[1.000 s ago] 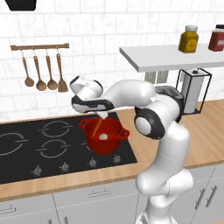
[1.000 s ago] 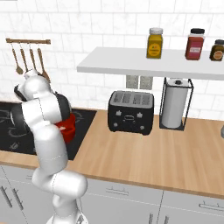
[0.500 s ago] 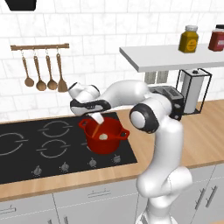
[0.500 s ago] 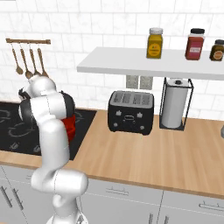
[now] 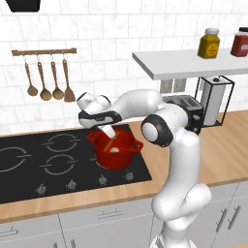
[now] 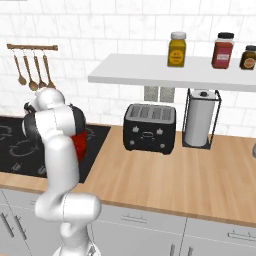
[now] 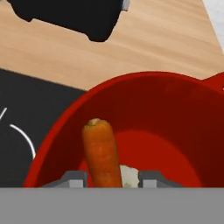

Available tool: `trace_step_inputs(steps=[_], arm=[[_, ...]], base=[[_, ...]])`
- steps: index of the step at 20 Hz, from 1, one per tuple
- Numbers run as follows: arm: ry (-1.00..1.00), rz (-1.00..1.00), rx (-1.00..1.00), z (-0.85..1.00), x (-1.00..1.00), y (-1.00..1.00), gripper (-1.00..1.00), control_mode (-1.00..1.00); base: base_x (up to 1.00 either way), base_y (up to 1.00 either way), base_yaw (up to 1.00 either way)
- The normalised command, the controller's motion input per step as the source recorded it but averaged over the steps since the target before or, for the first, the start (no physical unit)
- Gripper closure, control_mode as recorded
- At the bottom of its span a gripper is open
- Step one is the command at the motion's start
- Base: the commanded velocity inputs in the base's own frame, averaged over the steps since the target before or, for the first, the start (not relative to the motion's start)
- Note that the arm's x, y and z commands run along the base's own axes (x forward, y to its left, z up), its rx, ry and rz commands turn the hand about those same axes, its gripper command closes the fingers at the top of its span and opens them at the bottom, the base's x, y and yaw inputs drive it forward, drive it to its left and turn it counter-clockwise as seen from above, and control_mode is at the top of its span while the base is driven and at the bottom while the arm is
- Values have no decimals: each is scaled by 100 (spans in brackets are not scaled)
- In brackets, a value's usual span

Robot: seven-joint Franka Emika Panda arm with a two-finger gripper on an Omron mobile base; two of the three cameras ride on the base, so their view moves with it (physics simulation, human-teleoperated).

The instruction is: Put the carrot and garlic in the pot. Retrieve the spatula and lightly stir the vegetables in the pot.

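Note:
The red pot [image 5: 115, 154] stands on the black cooktop [image 5: 43, 164]; a part of it [image 6: 81, 143] peeks out behind my arm in the right base view. Inside the pot [image 7: 175, 113] the orange carrot [image 7: 101, 151] leans upright against the wall, and the whitish garlic [image 7: 128, 176] lies beside it on the bottom. A pale spot in the pot is the garlic [image 5: 114, 149]. My gripper [image 5: 108, 133] hangs just above the pot's rim. In the hand view the gripper [image 7: 112, 178] is open, its fingertips [image 7: 75, 177] wide apart on either side of the vegetables. The light-blue spatula is out of view.
Brown wooden spoons and a wooden spatula [image 5: 48, 82] hang on a wall rail behind the cooktop. A black toaster [image 6: 150, 127] and a paper-towel holder [image 6: 200, 120] stand on the wooden counter [image 6: 165, 175] to the right, under a shelf [image 6: 170, 72] with jars.
My hand has come down a little toward the pot and shifted slightly left. The pot has stayed where it was.

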Motion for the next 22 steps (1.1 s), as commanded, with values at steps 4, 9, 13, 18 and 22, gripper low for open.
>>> trace_step_inputs(steps=[4, 9, 13, 18, 22], arm=[[-10, 0, 3, 28, -36, -14, -100, -100], [-19, 0, 15, 88, -86, -14, -100, -100], [-20, 1, 29, 100, -98, -38, -100, -100], [-15, 10, 30, 84, -94, -54, -100, -100], [-1, 22, 21, 63, -64, -43, -100, -100]], base=[[0, 0, 0], [0, 0, 0], [0, 0, 0], [0, 0, 0], [0, 0, 0]])
